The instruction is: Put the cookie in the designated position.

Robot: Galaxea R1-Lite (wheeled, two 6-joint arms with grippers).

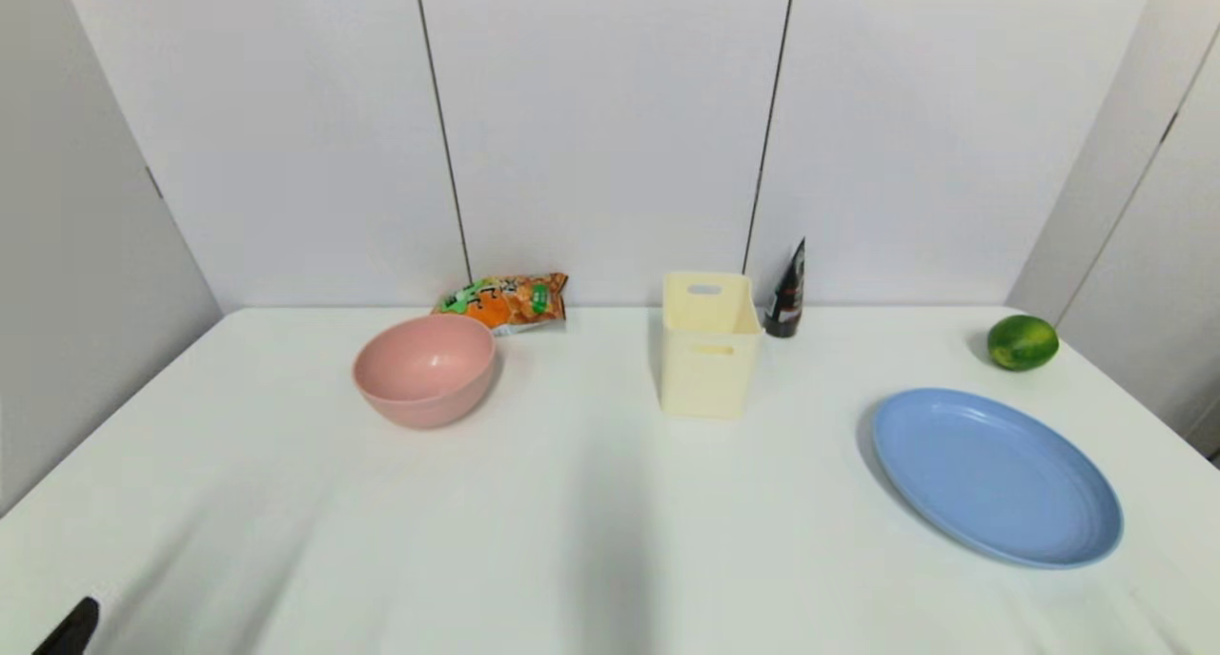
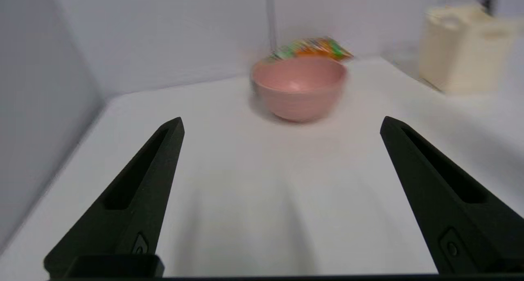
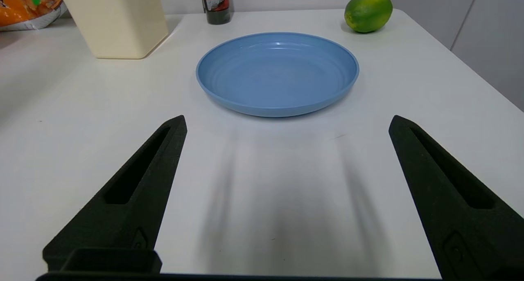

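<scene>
The cookie (image 1: 505, 302) is an orange packet with green marks, lying against the back wall just behind the pink bowl (image 1: 425, 369). In the left wrist view the cookie (image 2: 309, 48) peeks over the bowl (image 2: 299, 86), well ahead of my open left gripper (image 2: 281, 123), which holds nothing. One fingertip of the left arm (image 1: 69, 630) shows at the head view's lower left corner. My right gripper (image 3: 287, 121) is open and empty, hovering over the table short of the blue plate (image 3: 277, 72). A corner of the cookie (image 3: 28, 7) shows there too.
A cream bin (image 1: 709, 343) stands mid-table with a dark bottle (image 1: 787, 293) behind it. The blue plate (image 1: 996, 474) lies at the right, a green lime (image 1: 1022, 341) beyond it near the table's right edge. White walls close the back and sides.
</scene>
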